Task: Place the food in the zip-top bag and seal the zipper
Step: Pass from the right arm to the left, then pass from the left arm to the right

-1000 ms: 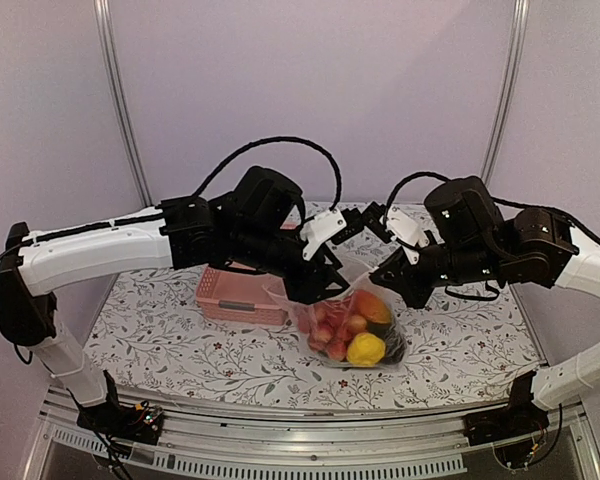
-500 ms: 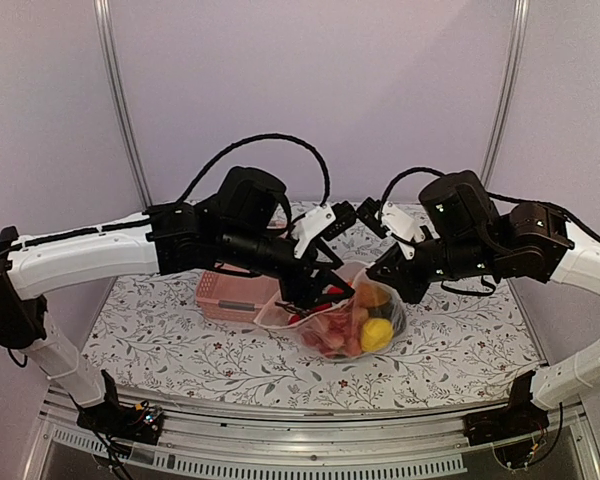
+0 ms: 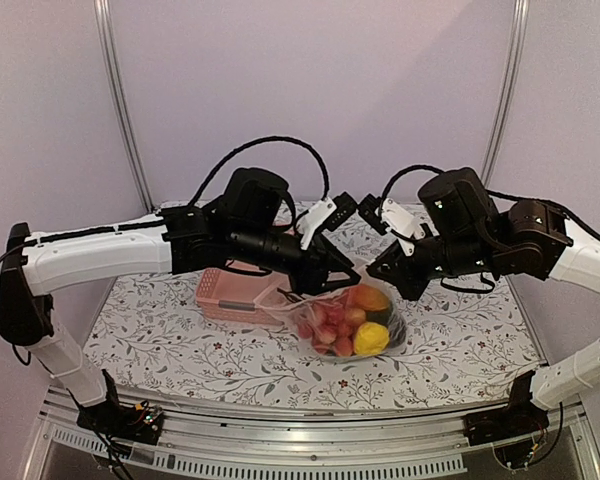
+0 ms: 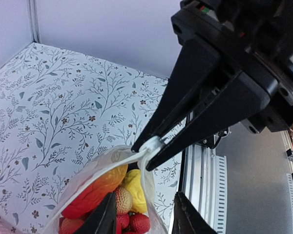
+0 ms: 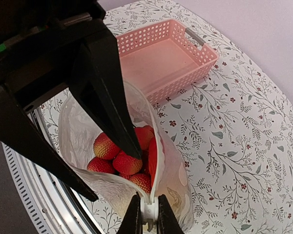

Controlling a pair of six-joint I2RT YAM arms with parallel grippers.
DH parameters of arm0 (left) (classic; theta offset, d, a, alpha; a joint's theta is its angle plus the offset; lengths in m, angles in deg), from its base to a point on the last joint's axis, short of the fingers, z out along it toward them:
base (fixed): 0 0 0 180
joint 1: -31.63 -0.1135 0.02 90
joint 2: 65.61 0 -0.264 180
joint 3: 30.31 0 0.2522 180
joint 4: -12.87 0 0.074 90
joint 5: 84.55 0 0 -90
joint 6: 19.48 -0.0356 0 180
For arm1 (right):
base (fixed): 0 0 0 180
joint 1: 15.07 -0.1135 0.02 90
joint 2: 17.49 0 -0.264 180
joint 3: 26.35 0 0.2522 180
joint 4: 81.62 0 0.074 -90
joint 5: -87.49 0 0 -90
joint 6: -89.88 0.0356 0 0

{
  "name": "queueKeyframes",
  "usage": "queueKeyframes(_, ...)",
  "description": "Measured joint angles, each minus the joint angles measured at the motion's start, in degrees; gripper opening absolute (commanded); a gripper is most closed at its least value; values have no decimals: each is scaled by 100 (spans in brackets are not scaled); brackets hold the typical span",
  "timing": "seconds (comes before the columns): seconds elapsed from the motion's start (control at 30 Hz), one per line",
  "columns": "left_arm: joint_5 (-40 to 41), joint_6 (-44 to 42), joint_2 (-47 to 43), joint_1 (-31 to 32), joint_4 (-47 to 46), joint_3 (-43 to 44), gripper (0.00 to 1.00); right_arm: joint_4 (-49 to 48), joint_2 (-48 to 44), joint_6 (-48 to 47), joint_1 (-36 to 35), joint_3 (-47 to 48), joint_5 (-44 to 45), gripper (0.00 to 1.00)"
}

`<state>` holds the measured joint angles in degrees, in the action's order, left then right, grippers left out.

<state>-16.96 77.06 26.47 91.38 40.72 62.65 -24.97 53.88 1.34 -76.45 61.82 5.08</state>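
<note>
Right gripper (image 5: pixel 147 204) is clamped tight on the end of the zipper (image 5: pixel 154 158), propping the zip-top bag (image 5: pixel 73 131) on the table (image 5: pixel 234 161), mouth gaping, food (image 5: pixel 127 163) piled inside. Left gripper (image 4: pixel 145 196) hangs part-spread astride the mouth edge, gripping nothing. The danger: if it closes off the strip or drags crooked, the seal skips. If it pulls hard, the corner slips free and fruit spills.

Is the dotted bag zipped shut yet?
No, it is open. The bag gapes wide at its mouth in the right wrist view, red fruits showing inside, and the right gripper pinches one end of the rim.
</note>
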Motion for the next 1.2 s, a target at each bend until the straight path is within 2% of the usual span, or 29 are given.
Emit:
queueKeyframes(0.17, -107, 2, 190, -31, -160, -2, 25, -7, 0, 2, 31, 9, -101, 0)
queueKeyframes(0.3, -138, -28, 289, -31, -291, -4, 8, -7, 0, 9, 28, 11, -199, 0)
queueKeyframes(0.4, -149, -61, 321, -31, -358, -17, 0, -7, 0, 24, 31, 11, -221, 6)
queueKeyframes(0.5, -136, -50, 313, -31, -503, -90, 0, -7, -4, 70, 81, 11, -249, 28)
queueKeyframes(0.6, -105, -46, 234, -42, -595, -302, 0, -90, -83, 131, 249, 11, -470, 39)
queueKeyframes(0.83, -125, -2, 212, -107, -636, -387, 0, -269, -632, 144, 634, -282, -1126, 40)
queueKeyframes(1.2, -273, 205, 212, -197, -739, -387, 0, -400, -372, 24, 634, -551, -1550, 37)
